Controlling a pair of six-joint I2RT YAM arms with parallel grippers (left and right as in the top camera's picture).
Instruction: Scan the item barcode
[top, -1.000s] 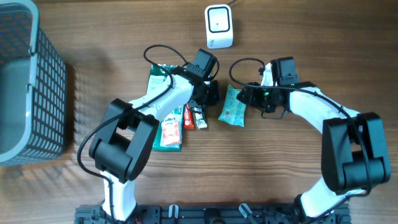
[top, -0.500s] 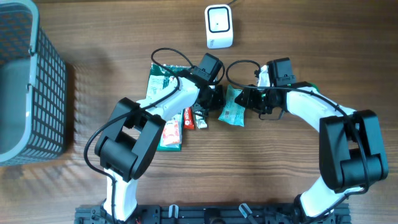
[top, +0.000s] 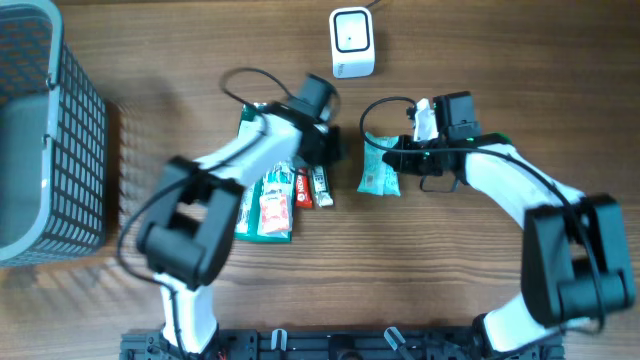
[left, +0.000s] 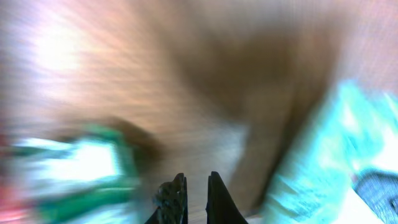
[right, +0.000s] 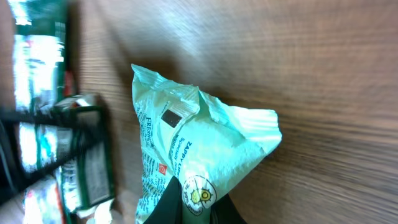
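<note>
Wooden table, with a grey basket at its left edge. Pile of snack packets mid-table, and just right of it the mint-green packet, pinched at one end by the right gripper. Left gripper is closed on nothing beside the pile. White scanner sits at the far edge.

The counter is brown wood with a fine grain and a dull sheen, the mint-green pouch is crinkled, glossy plastic film, the wrappers beside it shine likewise, the scanner is smooth white plastic, and the basket is matt grey plastic mesh.
</note>
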